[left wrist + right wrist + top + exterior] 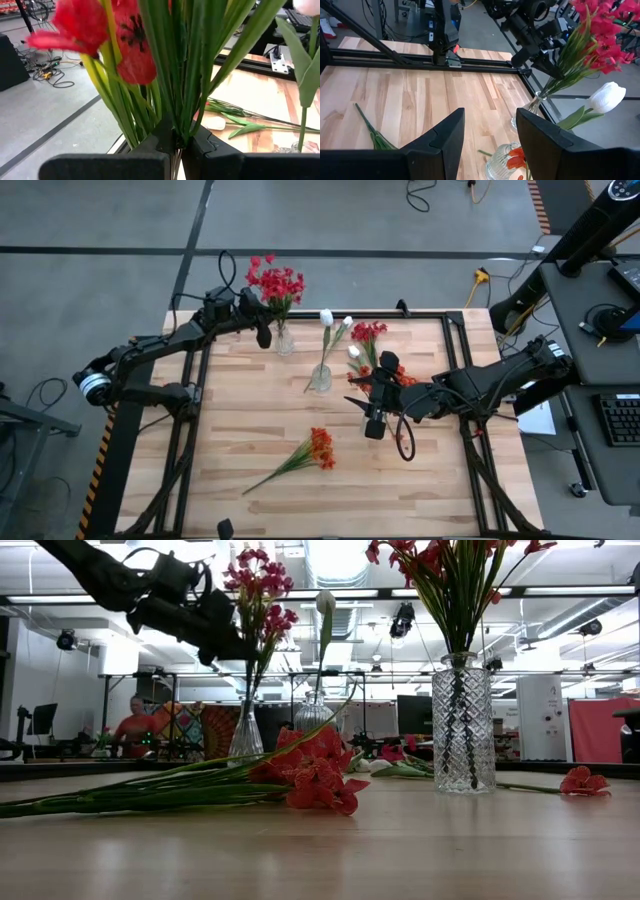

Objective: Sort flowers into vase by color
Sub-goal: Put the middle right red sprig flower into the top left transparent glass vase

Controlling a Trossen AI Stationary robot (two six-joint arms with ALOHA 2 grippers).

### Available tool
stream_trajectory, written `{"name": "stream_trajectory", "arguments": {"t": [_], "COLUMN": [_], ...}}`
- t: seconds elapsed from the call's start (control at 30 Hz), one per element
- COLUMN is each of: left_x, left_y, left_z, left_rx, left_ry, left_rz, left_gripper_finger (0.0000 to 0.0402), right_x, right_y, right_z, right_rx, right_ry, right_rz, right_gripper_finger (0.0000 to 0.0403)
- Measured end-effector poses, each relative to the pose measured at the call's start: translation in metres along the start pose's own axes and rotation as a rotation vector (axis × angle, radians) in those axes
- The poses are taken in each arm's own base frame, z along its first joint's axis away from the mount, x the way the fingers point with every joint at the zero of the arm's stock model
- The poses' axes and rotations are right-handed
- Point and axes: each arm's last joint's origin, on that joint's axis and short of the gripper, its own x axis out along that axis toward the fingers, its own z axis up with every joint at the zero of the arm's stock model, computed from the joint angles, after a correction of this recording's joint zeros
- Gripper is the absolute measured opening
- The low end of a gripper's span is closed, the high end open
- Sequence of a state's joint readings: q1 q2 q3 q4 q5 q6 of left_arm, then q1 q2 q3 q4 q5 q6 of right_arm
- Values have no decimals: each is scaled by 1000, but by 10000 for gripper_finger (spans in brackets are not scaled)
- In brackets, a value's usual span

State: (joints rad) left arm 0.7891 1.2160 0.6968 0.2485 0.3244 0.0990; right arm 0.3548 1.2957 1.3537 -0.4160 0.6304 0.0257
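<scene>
Workshop floor, grey, around a pale wood table in a black frame; screens and a seated person far behind in the low view.

Sorting: partly done, by my reckoning.

- Red bunch, top centre-left of the high view: largest lot, crimson heads on green stalks, standing in a clear vase. Left gripper sits at the stalks, jaws pressed together on them just above the vase neck, as its wrist view shows. Placing seemingly unfinished.
- Orange-red stem, lower centre: lying flat on the table, stalk running down-left, well apart from any vase. Left to do.
- White buds, centre: one lying on the table, one standing in a second vase; a third bud just right of it, whether vased I cannot tell.
- Red and orange heads, centre-right: above the right arm, partly hidden; the low view shows a cut-glass vase holding red blooms.
- Right gripper, centre-right: jaws spread, holding nothing, hovering by a glass vase with orange-red blooms.
</scene>
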Motion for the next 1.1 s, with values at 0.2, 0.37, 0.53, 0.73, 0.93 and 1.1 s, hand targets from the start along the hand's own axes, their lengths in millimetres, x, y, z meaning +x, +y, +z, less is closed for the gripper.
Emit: {"name": "stream_trajectory", "arguments": {"t": [0.2,0.37,0.53,0.73,0.93,1.1], "left_x": [6,7,7,7,7,6], "left_y": [2,2,2,2,1,0], "left_z": [-2,-2,-2,-7,-12,-18], "left_rx": [3,22,28,25,27,33], "left_ry": [-9,-21,-19,-6,-12,-32], "left_rz": [2,3,3,0,0,2], "left_gripper_finger": [0,0,0,0,0,0], "right_x": [0,0,0,0,0,0], "right_y": [0,0,0,0,0,0], "right_z": [0,0,0,0,0,0], "right_rx": [-1,-1,-1,-1,-2,-1], "right_ry": [0,0,1,0,0,0], "right_rz": [0,0,0,0,0,0], "right_gripper_finger": [171,171,171,171,171,171]}}
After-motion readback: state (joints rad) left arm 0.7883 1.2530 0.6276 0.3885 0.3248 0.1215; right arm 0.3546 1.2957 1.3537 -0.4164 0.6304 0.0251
